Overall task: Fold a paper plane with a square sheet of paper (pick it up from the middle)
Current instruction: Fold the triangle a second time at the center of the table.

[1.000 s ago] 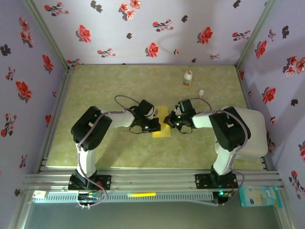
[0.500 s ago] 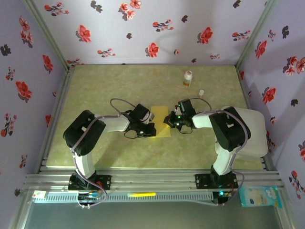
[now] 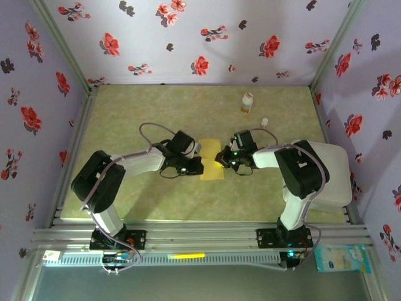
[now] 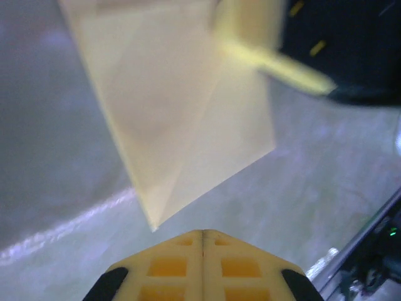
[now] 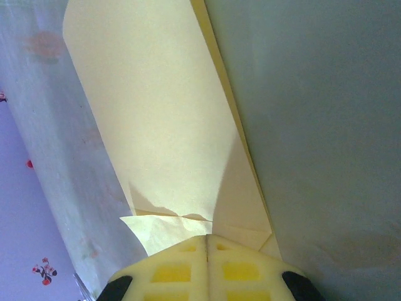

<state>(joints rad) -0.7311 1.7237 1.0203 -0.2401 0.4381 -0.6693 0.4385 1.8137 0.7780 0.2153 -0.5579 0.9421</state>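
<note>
Left gripper [image 3: 200, 165] and right gripper [image 3: 220, 161] both have their jaws pressed together in the overhead view. They meet from either side over the yellow paper [image 3: 211, 174], which lies at the middle of the frame on the pale green table [image 3: 144, 113]. A small bottle [image 3: 247, 102] stands well apart toward the upper right. Flowered lilac walls [image 3: 200, 37] close the space in on three sides.

From the left wrist, the closed left gripper [image 4: 202, 234] sits at the bottom edge, just short of a pointed corner of the paper [image 4: 182, 125]. Diagonal creases cross the sheet.

From the right wrist, the closed right gripper [image 5: 207, 238] touches the paper [image 5: 156, 106] at a small folded corner. Whether it pinches the sheet or only presses down, I cannot tell.

Judging by this, a fold is being creased, with the plane far from finished. Next, one gripper likely needs to pin the sheet while the other flattens the crease, without dragging the thin paper across the smooth table.
</note>
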